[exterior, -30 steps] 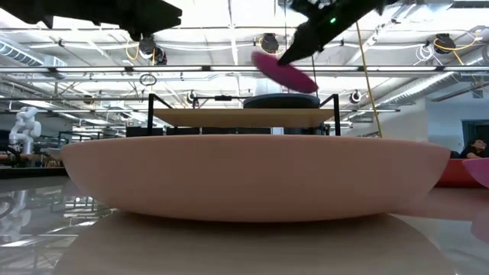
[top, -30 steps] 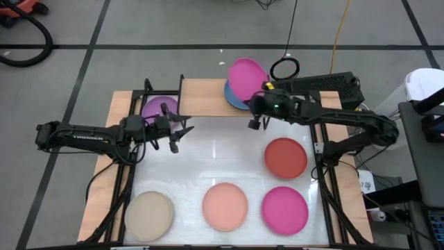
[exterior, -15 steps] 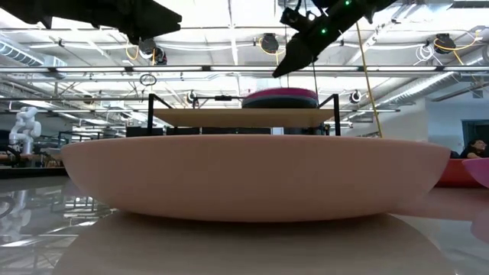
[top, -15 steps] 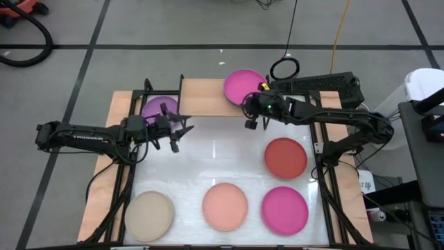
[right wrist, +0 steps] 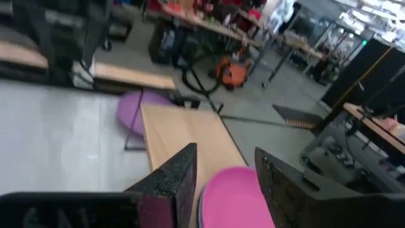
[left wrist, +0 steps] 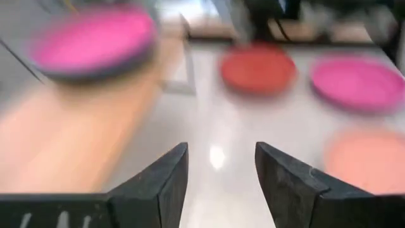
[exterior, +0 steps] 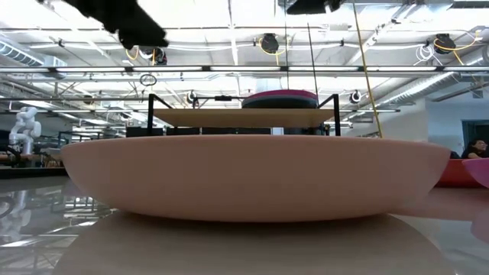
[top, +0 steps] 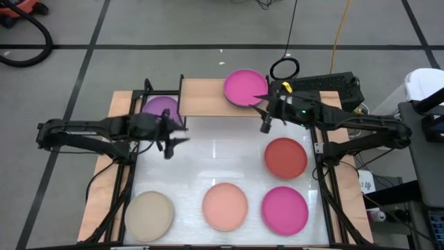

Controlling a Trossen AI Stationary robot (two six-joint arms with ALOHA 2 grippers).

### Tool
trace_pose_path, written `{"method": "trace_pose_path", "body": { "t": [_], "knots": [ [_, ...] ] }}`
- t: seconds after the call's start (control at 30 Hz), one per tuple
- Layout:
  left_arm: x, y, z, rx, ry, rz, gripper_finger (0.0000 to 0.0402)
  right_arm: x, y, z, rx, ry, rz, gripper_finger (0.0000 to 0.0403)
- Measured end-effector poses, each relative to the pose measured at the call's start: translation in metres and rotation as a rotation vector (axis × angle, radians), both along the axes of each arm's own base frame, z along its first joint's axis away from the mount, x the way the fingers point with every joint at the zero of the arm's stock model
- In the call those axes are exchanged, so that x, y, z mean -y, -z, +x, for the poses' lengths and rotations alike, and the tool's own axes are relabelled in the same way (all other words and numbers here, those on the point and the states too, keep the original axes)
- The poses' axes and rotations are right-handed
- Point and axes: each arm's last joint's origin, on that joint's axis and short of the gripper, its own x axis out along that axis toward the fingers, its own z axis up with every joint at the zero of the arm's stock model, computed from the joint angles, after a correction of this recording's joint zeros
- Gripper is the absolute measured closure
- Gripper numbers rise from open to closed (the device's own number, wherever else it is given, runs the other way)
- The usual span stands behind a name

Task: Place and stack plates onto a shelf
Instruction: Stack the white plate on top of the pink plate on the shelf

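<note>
The light-wood shelf [top: 201, 97] stands at the table's far edge. Just past its left end lies a purple plate [top: 161, 106]. On its right end a magenta plate [top: 245, 87] lies flat on top of a stack, with a darker rim showing under it [left wrist: 136, 60]. My right gripper [top: 266, 125] hovers open just near of that stack, and the magenta plate [right wrist: 231, 196] shows beyond its fingers. My left gripper [top: 168, 144] stands open over the white table, near of the purple plate. Red [top: 285, 157], salmon [top: 225, 206], magenta [top: 284, 210] and beige [top: 148, 215] plates lie on the table.
The salmon plate [exterior: 252, 179] fills the low view's foreground, with the shelf [exterior: 244, 116] and its black legs behind it. Bare white table [top: 215, 153] lies between the arms. A black cable loop [top: 284, 68] and a dark device [top: 322, 87] sit beyond the shelf's right end.
My right gripper has opened and let go of the magenta plate. The plate was tilted above the shelf's right end and now lies flat on the stack. That gripper then drew back toward the table's right and rose. My left gripper has shifted slightly toward the near edge.
</note>
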Motion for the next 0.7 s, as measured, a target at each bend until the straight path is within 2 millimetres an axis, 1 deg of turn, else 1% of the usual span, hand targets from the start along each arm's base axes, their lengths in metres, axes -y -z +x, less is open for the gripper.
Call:
{"method": "trace_pose_path", "body": {
  "t": [0.03, 0.1, 0.17, 0.33, 0.4, 0.43, 0.6, 0.7],
  "knots": [
    [0.003, -0.002, -0.001, -0.076, 0.025, -0.036, 0.0213, -0.002, -0.001, -0.003, 0.010, -0.007, -0.001, 0.0263],
    [0.009, 0.001, -0.002, -0.235, 0.070, -0.118, 0.0213, -0.006, 0.000, -0.006, 0.034, -0.020, -0.003, 0.0263],
    [0.014, 0.005, 0.001, -0.347, 0.102, -0.193, 0.0213, -0.009, 0.005, -0.008, 0.060, -0.032, -0.006, 0.0263],
    [0.030, 0.040, -0.001, -0.713, 0.147, -0.333, 0.0213, -0.015, 0.023, -0.007, 0.112, -0.060, -0.030, 0.0263],
    [0.037, 0.052, -0.003, -0.854, 0.173, -0.356, 0.0213, -0.016, 0.031, -0.006, 0.128, -0.069, -0.036, 0.0263],
    [0.040, 0.056, -0.002, -0.895, 0.188, -0.364, 0.0213, -0.017, 0.036, -0.006, 0.126, -0.073, -0.035, 0.0263],
    [0.058, 0.075, 0.006, -0.977, 0.284, -0.387, 0.0213, -0.023, 0.056, -0.007, 0.164, -0.096, -0.014, 0.0263],
    [0.066, 0.088, 0.006, -1.045, 0.307, -0.411, 0.0213, -0.027, 0.069, -0.008, 0.173, -0.113, -0.020, 0.0263]
  ]
}}
